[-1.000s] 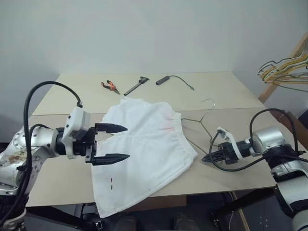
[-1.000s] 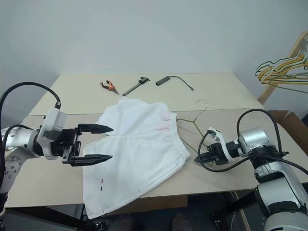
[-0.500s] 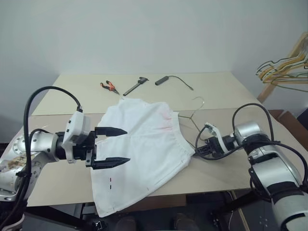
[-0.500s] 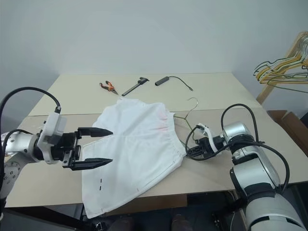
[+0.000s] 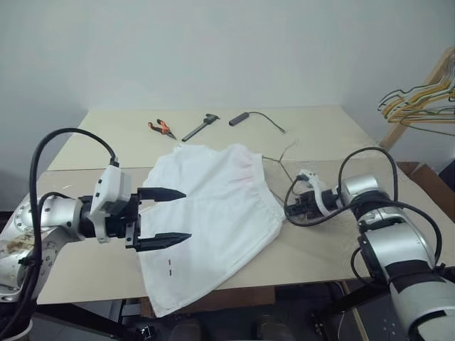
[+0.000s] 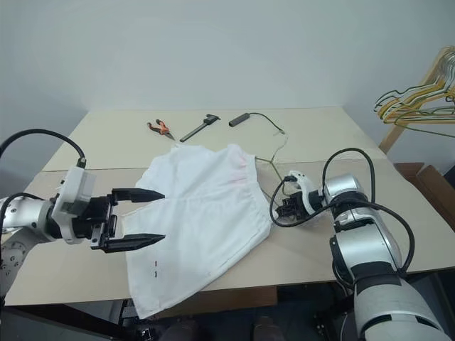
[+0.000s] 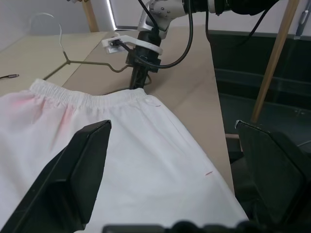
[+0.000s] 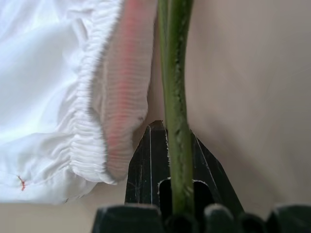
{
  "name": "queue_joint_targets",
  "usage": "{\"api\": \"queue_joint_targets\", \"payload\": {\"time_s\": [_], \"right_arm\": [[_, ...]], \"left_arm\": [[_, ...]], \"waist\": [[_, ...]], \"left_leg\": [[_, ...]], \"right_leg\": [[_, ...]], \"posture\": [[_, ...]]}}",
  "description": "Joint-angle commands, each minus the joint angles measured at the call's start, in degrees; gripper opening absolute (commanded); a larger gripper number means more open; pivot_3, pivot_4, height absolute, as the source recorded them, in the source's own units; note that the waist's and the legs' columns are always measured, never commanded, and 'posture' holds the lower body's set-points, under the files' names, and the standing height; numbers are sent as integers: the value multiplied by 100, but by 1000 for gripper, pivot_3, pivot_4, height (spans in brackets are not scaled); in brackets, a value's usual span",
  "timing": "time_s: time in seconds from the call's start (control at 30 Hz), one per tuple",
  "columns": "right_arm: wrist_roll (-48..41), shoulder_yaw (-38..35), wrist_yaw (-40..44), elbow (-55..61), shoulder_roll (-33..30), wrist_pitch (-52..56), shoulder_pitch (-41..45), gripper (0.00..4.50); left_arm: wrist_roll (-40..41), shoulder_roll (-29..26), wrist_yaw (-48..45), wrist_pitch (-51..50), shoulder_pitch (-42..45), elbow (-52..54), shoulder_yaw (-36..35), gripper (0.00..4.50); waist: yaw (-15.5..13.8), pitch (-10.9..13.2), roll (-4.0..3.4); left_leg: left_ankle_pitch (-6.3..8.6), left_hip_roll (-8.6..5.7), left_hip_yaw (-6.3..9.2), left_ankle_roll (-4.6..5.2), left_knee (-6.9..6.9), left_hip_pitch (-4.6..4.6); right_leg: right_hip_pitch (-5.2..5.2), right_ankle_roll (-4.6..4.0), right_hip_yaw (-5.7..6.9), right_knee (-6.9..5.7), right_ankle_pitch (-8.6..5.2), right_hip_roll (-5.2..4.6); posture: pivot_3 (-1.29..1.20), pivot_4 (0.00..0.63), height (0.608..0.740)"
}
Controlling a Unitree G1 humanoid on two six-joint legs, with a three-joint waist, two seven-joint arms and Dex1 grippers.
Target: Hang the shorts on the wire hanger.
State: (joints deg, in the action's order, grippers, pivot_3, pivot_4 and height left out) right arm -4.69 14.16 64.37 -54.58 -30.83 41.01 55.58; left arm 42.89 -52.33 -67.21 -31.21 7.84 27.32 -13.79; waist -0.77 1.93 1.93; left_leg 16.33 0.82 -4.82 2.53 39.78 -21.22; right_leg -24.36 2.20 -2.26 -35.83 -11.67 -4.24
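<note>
On the table, wire hanger hook pointing away from shorts.

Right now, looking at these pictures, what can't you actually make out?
- Wire hanger: in the head views the shorts cover part of its triangle, so how far it reaches inside is hidden.
- Small tools at the table's far side: too small to identify for certain.
- Shorts' lower hem: hangs past the table edge.
</note>
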Motion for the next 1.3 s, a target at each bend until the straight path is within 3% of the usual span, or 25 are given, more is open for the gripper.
{"api": "queue_joint_targets", "payload": {"time_s": [0.03,0.3,0.47,0.63,0.93,1.13,1.23,1.3], "right_arm": [[32,-416,-535,1662,-230,-929,-383,0],[51,-559,-736,4699,-574,-1720,-1190,0],[37,-185,-342,6053,-919,-1096,-1401,0],[2,209,3,6700,-1213,-134,-1260,0],[-313,547,525,7125,-1430,725,-831,0],[-483,679,738,7330,-1622,910,-700,0],[-548,702,764,7382,-1648,1039,-645,0],[-574,726,754,7394,-1663,1105,-620,0]], "left_arm": [[-17,-36,19,84,250,-102,-5,4460],[-650,-337,-283,674,1309,-1298,83,4460],[-1053,-585,-664,1214,2323,-2282,178,4460],[-1427,-746,-1424,1840,3030,-2958,532,4460],[-3064,-25,-1709,3181,4099,-4486,1987,4460],[-3378,415,-2147,3561,4502,-5218,2415,4460],[-3428,609,-2189,3569,4577,-5336,2457,3862],[-3402,673,-2278,3561,4594,-5356,2444,3227]], "waist": [[-5,2,-4],[75,15,-23],[131,15,-22],[151,15,-21],[149,15,-21],[163,14,-20],[176,15,-20],[179,15,-20]], "left_leg": [[0,1,0,0,0,-1],[0,1,-2,0,0,-3],[0,0,-3,1,1,-3],[1,-1,-12,4,6,-5],[0,0,-41,5,15,-8],[5,0,-38,12,39,-72],[5,0,-36,13,54,-108],[5,1,-35,13,55,-110]], "right_leg": [[-1,0,1,-1,0,-1],[-4,-2,2,-1,-2,7],[-1,-1,5,4,-4,5],[1,1,5,8,-4,1],[1,-1,10,2,-5,6],[-47,1,15,-3,-5,4],[-82,1,14,-16,-3,4],[-83,1,15,-17,-2,4]], "posture": [[86,0,740],[45,0,740],[37,0,740],[34,0,740],[16,0,740],[2,0,740],[-7,0,740],[-8,0,740]]}}
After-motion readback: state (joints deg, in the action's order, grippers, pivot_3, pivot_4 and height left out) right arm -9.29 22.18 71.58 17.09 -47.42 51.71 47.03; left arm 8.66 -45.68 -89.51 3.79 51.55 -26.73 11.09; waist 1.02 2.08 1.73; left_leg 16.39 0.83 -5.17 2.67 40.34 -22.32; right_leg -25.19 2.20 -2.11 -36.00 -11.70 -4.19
